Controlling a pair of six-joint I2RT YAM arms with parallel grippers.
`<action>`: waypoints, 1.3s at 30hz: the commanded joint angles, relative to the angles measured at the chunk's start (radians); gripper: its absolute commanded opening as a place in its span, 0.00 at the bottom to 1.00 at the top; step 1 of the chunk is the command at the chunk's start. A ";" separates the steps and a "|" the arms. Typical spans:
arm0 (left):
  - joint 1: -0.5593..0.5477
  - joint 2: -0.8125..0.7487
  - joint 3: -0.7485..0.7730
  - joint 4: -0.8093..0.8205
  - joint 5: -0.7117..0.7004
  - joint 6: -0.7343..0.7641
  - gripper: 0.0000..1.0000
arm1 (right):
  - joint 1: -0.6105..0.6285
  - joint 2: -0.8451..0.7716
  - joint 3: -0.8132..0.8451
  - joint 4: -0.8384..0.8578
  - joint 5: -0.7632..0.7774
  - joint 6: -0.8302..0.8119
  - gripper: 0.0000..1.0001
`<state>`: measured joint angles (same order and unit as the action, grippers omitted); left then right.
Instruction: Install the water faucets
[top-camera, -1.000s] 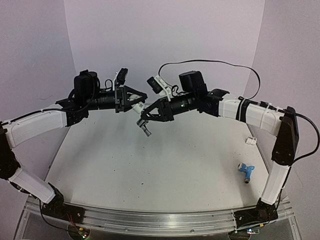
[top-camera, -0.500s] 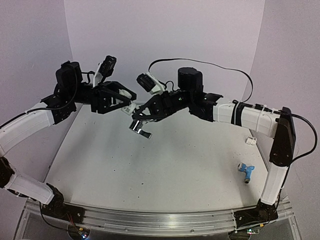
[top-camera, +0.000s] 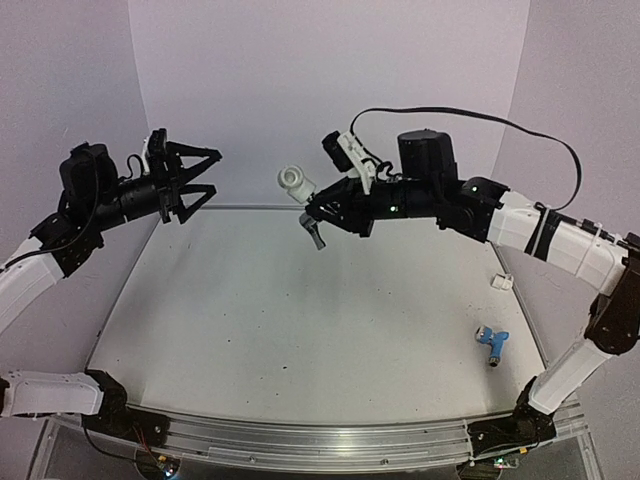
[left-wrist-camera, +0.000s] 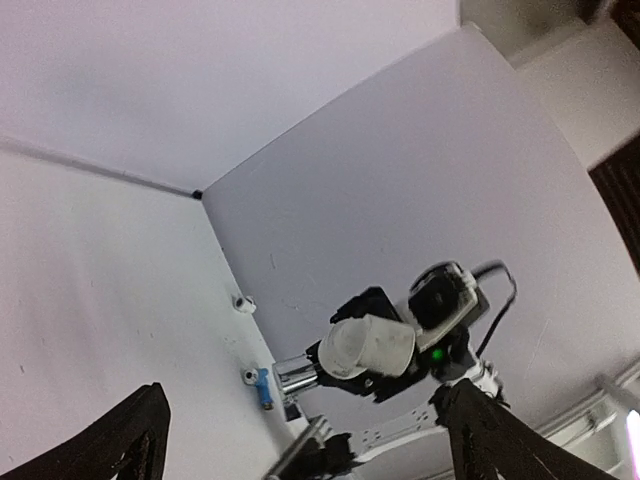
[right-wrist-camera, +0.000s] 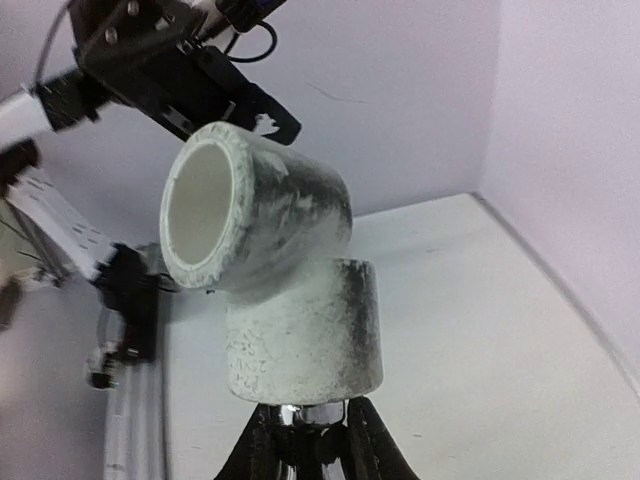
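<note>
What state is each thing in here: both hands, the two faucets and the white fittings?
left hand, open, empty, raised above the table
right hand, shut on the silver faucet, in the air
silver faucet, gripped, carrying the white elbow on its end
white elbow, seated on the silver faucet, other mouth open
blue faucet, lying loose on the table
small white fitting, loose on the table, right edge

silver tap (top-camera: 314, 230): shiny grey metal, smooth
white pipe bend (right-wrist-camera: 270, 260): white plastic, dull, rough-looking, with grey scuffs and specks
blue tap (top-camera: 492, 342): light blue, looks like plastic, with a shiny metal end
table (top-camera: 300, 340): white, dull, flat, with small dark specks
front rail (top-camera: 320, 440): bare metal, a bit shiny
arm covers (top-camera: 565, 240): smooth white plastic; the joints are black and dull
</note>
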<state>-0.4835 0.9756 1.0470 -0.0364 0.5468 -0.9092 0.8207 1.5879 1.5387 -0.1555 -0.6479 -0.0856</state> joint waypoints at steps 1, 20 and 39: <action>0.001 0.131 0.001 0.002 -0.039 -0.431 1.00 | 0.082 -0.010 -0.052 0.065 0.516 -0.355 0.00; -0.156 0.389 0.083 0.204 0.034 -0.360 0.73 | 0.167 0.127 0.090 0.067 0.579 -0.378 0.00; -0.039 0.387 0.214 0.216 0.805 0.796 0.02 | -0.015 0.161 0.183 0.378 -0.844 0.713 0.00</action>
<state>-0.5827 1.3418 1.1728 0.1745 1.1282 -0.2592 0.8112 1.8187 1.6608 -0.0105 -1.2003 0.3683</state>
